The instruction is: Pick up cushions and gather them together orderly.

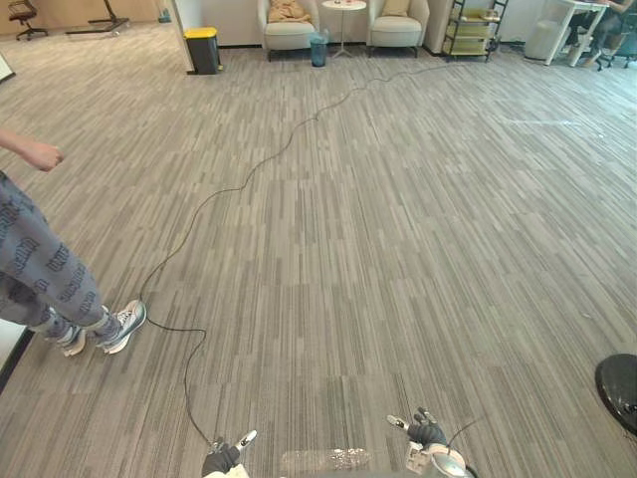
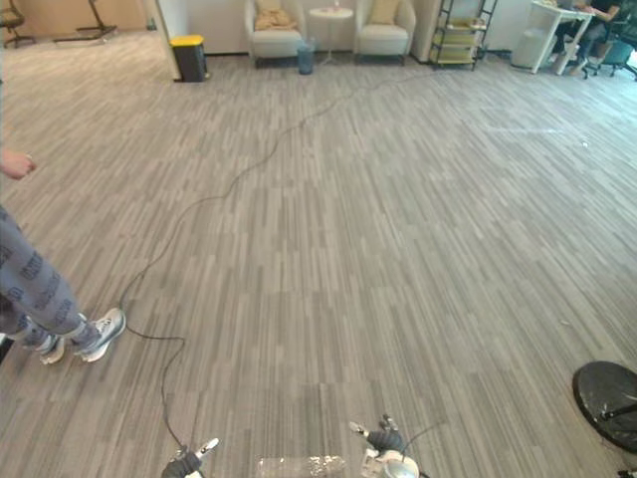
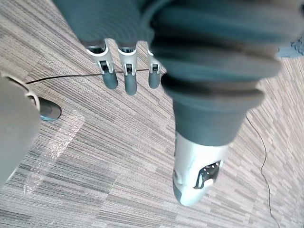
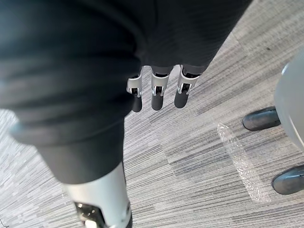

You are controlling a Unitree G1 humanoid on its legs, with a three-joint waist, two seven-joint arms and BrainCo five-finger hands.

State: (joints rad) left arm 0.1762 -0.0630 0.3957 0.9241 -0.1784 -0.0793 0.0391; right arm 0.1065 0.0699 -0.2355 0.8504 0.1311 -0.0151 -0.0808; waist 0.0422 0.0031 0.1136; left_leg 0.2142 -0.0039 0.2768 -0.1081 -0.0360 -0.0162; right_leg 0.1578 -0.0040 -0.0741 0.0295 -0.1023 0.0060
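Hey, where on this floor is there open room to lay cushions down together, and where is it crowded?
The broad carpet ahead is bare, bordered by the person on the left and the black round base at the near right. It is crowded along the far wall: bin, armchairs, side table and shelf rack.

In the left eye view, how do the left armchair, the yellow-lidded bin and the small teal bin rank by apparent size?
1. left armchair
2. yellow-lidded bin
3. small teal bin
All stand about equally far off, so nearness hardly skews this.
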